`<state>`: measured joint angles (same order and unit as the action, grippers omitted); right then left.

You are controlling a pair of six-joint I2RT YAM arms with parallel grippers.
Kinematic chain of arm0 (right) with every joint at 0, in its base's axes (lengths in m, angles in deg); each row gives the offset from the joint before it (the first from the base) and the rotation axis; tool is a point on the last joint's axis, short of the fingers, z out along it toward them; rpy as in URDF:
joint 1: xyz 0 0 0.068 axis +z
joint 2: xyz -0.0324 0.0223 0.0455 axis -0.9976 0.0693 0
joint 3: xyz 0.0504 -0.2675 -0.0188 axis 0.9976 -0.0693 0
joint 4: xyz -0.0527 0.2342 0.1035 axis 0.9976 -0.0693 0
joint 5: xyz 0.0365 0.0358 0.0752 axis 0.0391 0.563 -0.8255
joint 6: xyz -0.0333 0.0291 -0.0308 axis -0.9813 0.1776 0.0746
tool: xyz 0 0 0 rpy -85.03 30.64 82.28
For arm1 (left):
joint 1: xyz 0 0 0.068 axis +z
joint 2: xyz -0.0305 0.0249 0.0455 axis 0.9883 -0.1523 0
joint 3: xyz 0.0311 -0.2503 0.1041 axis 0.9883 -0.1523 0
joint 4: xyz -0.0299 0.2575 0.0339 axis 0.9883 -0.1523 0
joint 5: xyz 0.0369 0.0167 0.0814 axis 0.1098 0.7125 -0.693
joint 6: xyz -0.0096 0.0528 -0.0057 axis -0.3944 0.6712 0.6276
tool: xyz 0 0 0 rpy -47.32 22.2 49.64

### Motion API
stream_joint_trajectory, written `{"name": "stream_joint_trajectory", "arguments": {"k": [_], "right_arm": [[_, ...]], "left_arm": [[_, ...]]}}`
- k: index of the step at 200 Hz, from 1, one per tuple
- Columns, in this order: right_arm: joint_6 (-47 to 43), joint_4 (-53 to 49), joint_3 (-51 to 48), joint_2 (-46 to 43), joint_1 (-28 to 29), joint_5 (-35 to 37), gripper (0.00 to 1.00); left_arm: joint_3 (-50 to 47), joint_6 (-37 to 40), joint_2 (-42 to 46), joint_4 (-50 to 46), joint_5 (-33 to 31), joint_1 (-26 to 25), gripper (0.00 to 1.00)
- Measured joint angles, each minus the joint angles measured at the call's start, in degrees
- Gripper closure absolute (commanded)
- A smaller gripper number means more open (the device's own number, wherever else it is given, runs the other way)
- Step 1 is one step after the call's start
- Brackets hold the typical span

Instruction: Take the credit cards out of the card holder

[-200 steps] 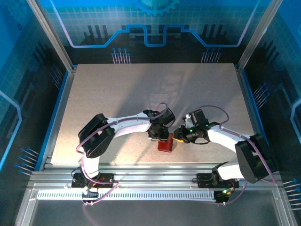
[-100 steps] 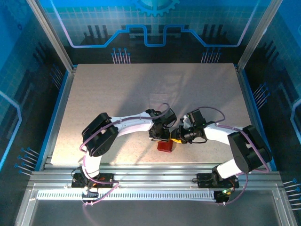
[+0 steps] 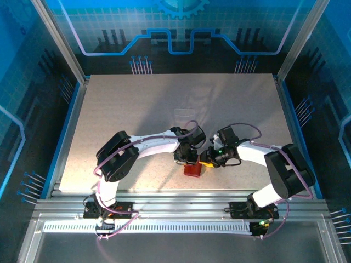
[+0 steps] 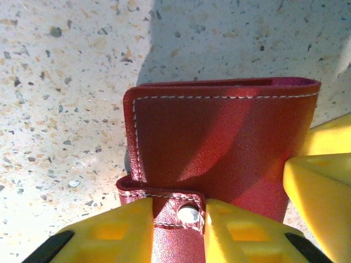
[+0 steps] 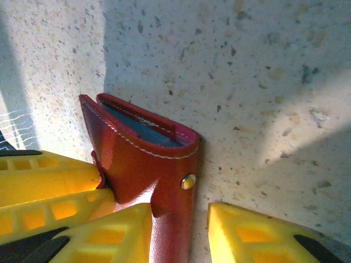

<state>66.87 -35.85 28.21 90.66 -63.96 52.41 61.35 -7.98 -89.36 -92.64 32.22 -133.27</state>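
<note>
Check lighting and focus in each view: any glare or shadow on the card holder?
Top external: soft arm shadows on the table, card holder small but sharp. Left wrist: holder in focus, a diagonal shadow crosses it, table sunlit bright at lower left. Right wrist: hard side light, holder's snap glints, broad shadow bands on the table.

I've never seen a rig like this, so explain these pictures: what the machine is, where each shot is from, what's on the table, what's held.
Two robot arms, a left arm and a right arm, are bolted at the near edge of a table. The wide picture looks down from above and behind them. The two close-ups come from cameras on the wrists; the yellow blocks are the jaws. On the table is a red holder. The left jaws are closing on its snap tab. The right jaws straddle it, with a gap on one side. A dark card edge shows in its top.
</note>
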Motion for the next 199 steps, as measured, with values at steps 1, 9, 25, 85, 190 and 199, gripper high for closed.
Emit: {"name": "stream_joint_trajectory", "arguments": {"k": [1, 9, 25, 85, 190, 199], "right_arm": [[-0.02, 0.0, 0.0, 0.04, 0.0, 0.0, 0.68], [-0.17, 0.0, 0.02, 0.2, 0.0, -0.02, 0.69], [-0.37, -0.09, 0.31, 0.48, 0.0, -0.02, 0.7], [-0.85, -0.17, 0.7, 1.2, 0.04, -0.07, 0.71], [-0.46, 0.61, 1.25, 2.05, 1.07, 0.92, 0.72], [-0.63, 0.17, 1.49, 2.01, 1.22, 1.33, 0.71]], "left_arm": [[0.0, 0.0, 0.0, 0.0, 0.0, 0.0, 0.76], [0.0, -0.04, 0.09, 0.02, 0.02, 0.0, 0.79], [0.0, -0.04, 0.22, 0.44, 0.09, -0.02, 0.83], [-2.05, -0.22, 2.4, 2.64, 0.04, -0.11, 0.95], [-11.23, -1.95, 11.87, 9.97, 1.79, 3.37, 1.0], [-12.09, -2.03, 12.92, 10.03, 1.84, 3.87, 1.0]]}}
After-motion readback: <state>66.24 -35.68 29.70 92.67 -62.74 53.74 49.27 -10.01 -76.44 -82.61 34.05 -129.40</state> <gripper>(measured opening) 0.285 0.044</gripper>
